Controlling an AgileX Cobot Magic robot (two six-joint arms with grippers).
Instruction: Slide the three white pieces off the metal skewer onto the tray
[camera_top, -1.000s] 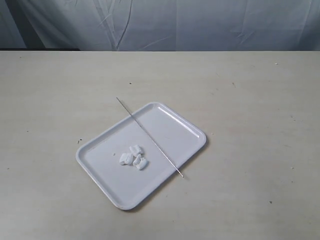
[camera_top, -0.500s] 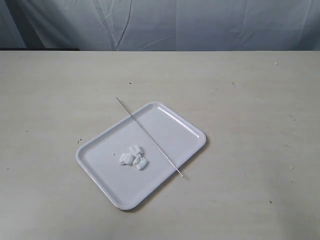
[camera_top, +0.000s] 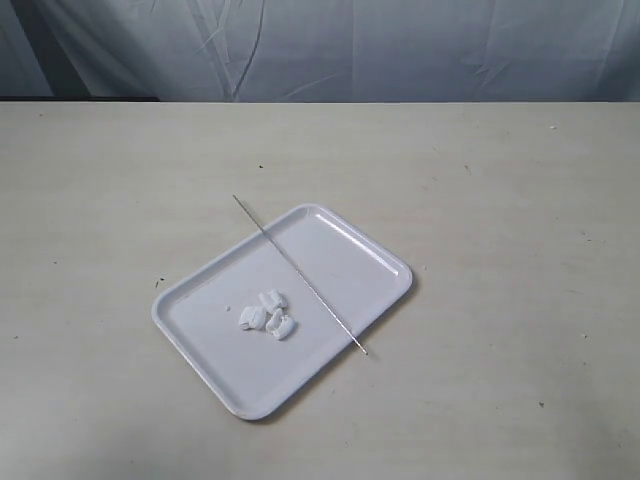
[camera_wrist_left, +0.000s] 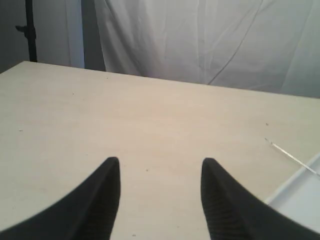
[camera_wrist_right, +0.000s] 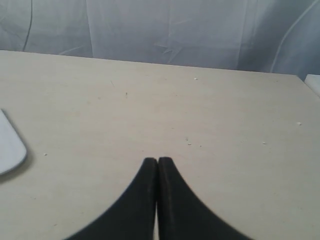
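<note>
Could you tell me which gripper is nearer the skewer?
Left, it seems: the skewer lies ahead of the left gripper, untouched; the right gripper sees only a corner of the tray.

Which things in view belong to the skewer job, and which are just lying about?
Job: metal skewer, white pieces, tray.
Not the job: table, cloth backdrop, dark stand.

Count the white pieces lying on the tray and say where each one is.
3 white pieces, bunched on the tray left of the metal skewer in the exterior view: one at the back, one left, one in front. Bunching could hide another.
</note>
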